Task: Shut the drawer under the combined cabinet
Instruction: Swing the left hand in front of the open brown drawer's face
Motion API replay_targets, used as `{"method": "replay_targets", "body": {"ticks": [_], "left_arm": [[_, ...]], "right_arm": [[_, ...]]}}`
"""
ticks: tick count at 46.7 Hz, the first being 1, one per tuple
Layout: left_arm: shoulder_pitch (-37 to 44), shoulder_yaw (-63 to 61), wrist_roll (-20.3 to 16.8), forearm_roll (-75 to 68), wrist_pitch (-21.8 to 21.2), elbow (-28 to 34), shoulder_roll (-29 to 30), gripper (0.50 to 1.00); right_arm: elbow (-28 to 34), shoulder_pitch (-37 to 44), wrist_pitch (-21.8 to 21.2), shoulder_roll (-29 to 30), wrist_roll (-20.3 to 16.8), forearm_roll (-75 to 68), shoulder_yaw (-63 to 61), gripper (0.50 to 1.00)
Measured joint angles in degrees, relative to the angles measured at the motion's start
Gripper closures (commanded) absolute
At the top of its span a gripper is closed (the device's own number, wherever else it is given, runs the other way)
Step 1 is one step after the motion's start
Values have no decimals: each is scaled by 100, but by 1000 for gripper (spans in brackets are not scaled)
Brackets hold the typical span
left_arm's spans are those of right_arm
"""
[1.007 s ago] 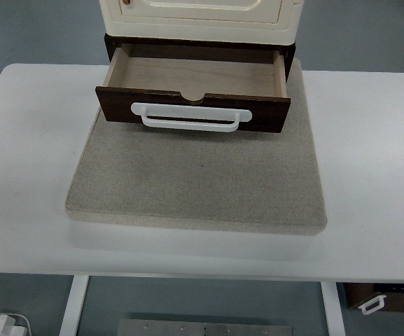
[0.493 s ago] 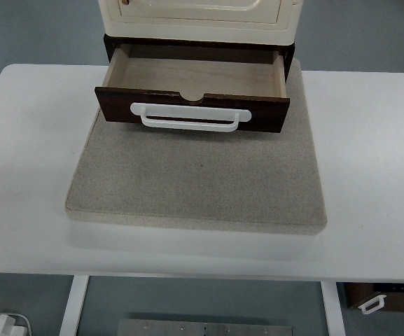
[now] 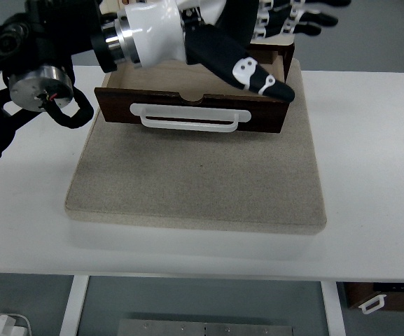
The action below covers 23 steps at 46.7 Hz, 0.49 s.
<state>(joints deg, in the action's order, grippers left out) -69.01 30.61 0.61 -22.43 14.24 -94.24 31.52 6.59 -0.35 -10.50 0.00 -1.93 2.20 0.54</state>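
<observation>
Black-fingered left hand (image 3: 247, 45) spread open above the pulled-out drawer (image 3: 192, 103), holding nothing

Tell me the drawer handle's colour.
White; the handle shows clearly in the top view against the dark brown drawer front.

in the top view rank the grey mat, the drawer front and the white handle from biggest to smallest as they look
1. grey mat, far the largest.
2. drawer front, a dark strip.
3. white handle, shorter and thinner than the front.
</observation>
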Motion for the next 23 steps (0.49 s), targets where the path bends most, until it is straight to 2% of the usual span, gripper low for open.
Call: {"method": "replay_targets", "body": {"ticks": [11, 23], "left_arm": [[344, -835, 124, -949, 34, 9, -201, 500], [522, -1362, 889, -1714, 74, 230, -229, 500]], "right_arm": [[0, -1, 0, 0, -1, 0, 0, 548], [0, 0, 3, 0, -1, 0, 2, 548]]}}
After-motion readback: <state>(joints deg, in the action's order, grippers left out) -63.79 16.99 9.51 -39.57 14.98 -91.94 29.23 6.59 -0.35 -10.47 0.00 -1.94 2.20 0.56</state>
